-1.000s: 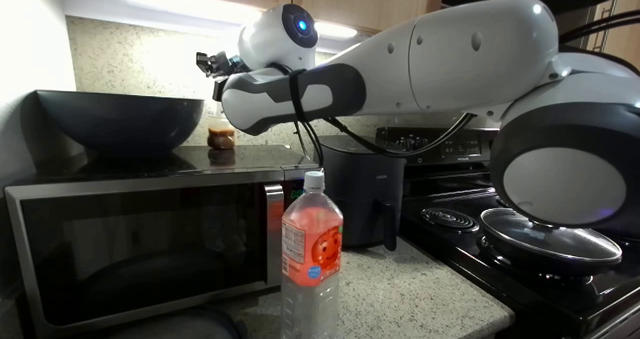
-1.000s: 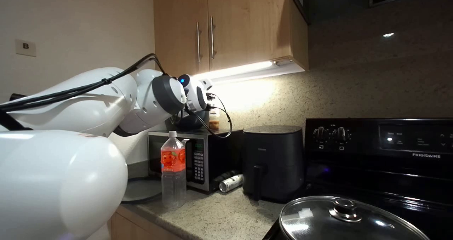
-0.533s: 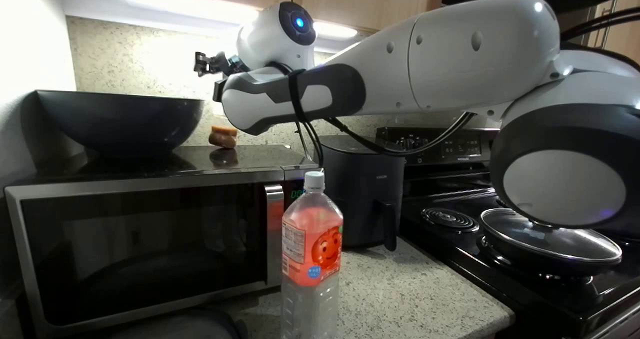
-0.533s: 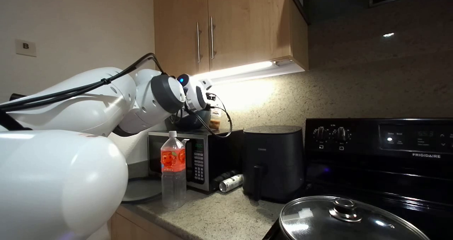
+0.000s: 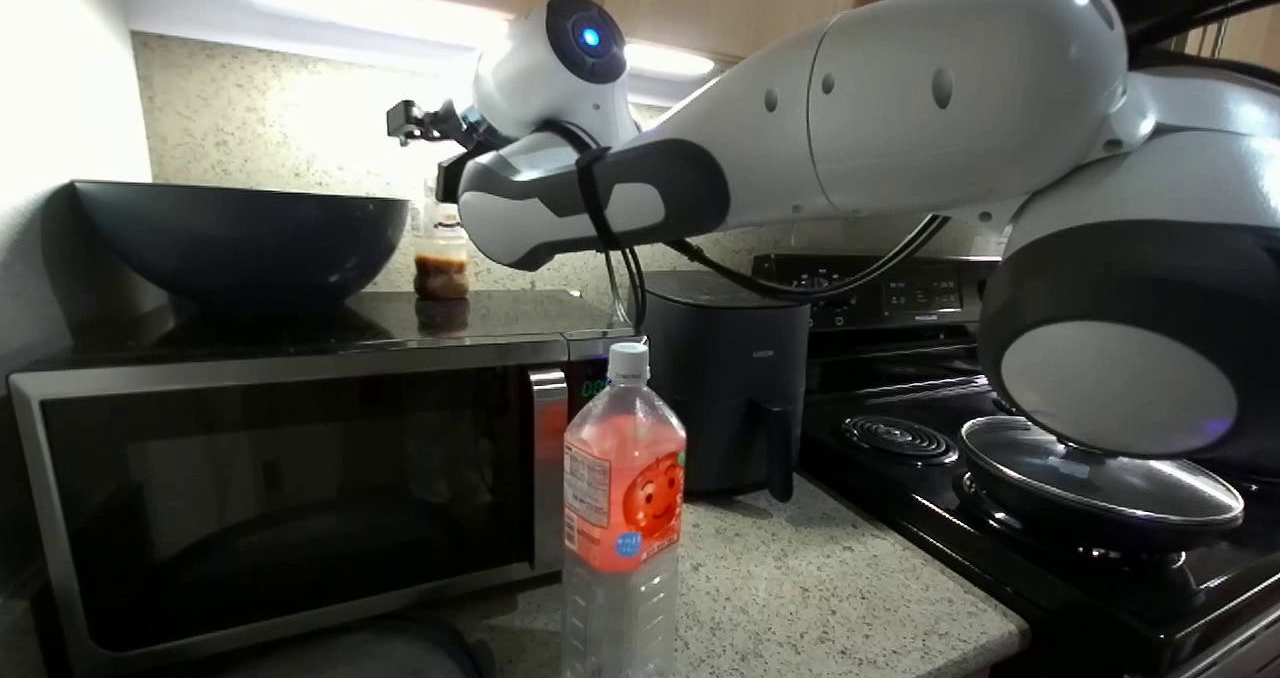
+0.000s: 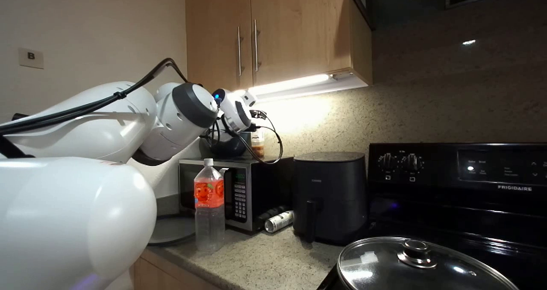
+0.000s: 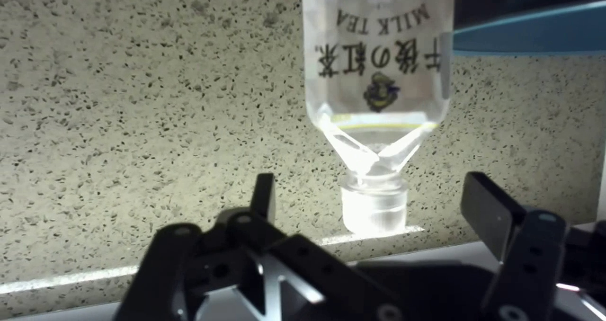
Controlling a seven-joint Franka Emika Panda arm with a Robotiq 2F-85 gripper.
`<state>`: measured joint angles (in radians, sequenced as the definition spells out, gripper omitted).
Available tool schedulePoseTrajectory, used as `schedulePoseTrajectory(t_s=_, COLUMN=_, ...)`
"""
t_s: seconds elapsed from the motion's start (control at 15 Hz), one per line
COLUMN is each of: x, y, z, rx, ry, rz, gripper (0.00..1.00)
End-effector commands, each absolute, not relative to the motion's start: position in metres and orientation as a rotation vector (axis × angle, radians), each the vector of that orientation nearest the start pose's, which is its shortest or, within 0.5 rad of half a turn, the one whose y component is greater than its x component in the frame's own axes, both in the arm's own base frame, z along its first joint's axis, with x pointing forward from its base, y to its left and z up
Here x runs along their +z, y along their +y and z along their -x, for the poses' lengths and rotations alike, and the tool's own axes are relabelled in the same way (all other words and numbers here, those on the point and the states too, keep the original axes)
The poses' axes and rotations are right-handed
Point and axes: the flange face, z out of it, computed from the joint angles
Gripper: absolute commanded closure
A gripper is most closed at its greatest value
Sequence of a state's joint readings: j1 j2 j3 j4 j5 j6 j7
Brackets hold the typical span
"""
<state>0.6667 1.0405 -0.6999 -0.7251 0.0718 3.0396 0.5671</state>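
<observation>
Milk tea bottle (image 7: 374,60): MILK TEA in an arc, 午後の紅茶 in a row, and a small dark-and-yellow emblem; all upside down in the wrist view (the cap (image 7: 374,214) points to the bottom edge there); in an exterior view it stands upright on the microwave (image 5: 300,478), brown drink (image 5: 440,278) near its base
Stove (image 6: 440,170): FRIGIDAIRE on the back panel
Wall plate (image 6: 37,60): a letter B; visible in an exterior view alone
Air fryer (image 6: 329,200): a pale brand name; too small to read surely
Large bottle (image 5: 625,478): orange-red label with a smiling fruit face and a blue round mark (finer print illegible); upright on the tabletop (image 5: 800,588) in both exterior views
Can (image 6: 278,222): on its side near the air fryer; visible in an exterior view alone
Coil burner (image 5: 900,440): likewise in an exterior view alone
Bowl (image 5: 240,248): broad and dark beside the milk tea; only a blue slice at the wrist view's edge
Hand (image 7: 376,205): fingers (image 7: 490,217) spread wide; in the wrist view the cap appears in the gap between them, speckled backsplash (image 7: 142,98) on either side, touching neither; depth cannot be told
Over the microwave: the hand hangs higher than the brown drink; glare blurs the bottle's upper part (in an exterior view)
</observation>
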Motion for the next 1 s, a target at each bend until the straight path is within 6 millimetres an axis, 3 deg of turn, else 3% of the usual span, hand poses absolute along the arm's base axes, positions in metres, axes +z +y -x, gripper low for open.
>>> schedulePoseTrajectory(t_s=0.0, x=0.550, y=0.340, z=-0.743, rx=-1.945, ry=-0.108, rz=2.316, gripper=0.00)
schedulePoseTrajectory(t_s=0.33, x=0.543, y=0.346, z=-0.743, rx=-1.979, ry=-0.146, rz=2.262, gripper=0.00)
schedulePoseTrajectory(t_s=0.93, x=0.501, y=0.346, z=-0.755, rx=-1.971, ry=-0.003, rz=2.101, gripper=0.00)
